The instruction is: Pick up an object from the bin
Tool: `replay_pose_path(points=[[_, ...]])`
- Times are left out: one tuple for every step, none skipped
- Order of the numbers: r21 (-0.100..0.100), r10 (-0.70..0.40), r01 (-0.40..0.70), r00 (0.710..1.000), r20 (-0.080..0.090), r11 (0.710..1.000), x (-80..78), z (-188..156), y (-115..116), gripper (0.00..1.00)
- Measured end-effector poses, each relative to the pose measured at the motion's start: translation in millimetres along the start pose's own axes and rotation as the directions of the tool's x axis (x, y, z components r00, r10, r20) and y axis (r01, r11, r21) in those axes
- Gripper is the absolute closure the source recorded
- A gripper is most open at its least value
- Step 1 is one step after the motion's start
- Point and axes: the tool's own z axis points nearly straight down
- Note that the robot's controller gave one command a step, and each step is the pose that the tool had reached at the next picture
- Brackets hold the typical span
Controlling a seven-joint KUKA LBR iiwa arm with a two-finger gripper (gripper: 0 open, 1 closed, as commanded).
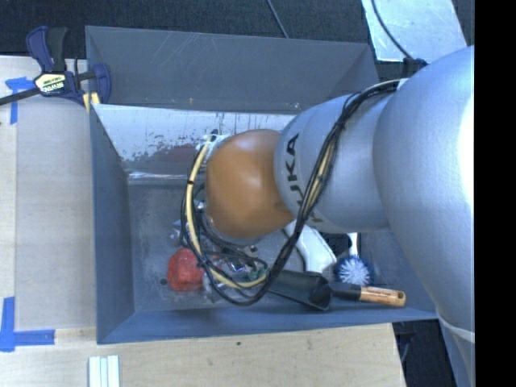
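Note:
A red, rounded lumpy thing (184,271) lies on the bin floor at the front left. My gripper (178,238) is down in the bin just above and beside it, mostly hidden under the arm's orange cover and cables. Whether it touches the red thing is hidden. To the right along the front wall lies a black tool with a wooden handle end (330,291).
A small brush with a blue-white bristle head (352,271) and a white thing (319,250) lie at the front right, partly under the arm. The arm covers the bin's middle and right. The sloping back wall is scratched.

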Motion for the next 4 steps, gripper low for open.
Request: replay_pose_path(points=[[-0.003,0.428,-0.428,0.904,0.005,0.904,12.9,30,-3,0.0],[0.001,0.029,-0.029,1.0,0.008,1.0,15.4,28,-88,1.0],[0.001,0.03,-0.03,1.0,0.008,1.0,15.4,28,-88,1.0],[-0.001,0.031,-0.031,0.999,0.008,1.0,15.8,23,-87,1.0]])
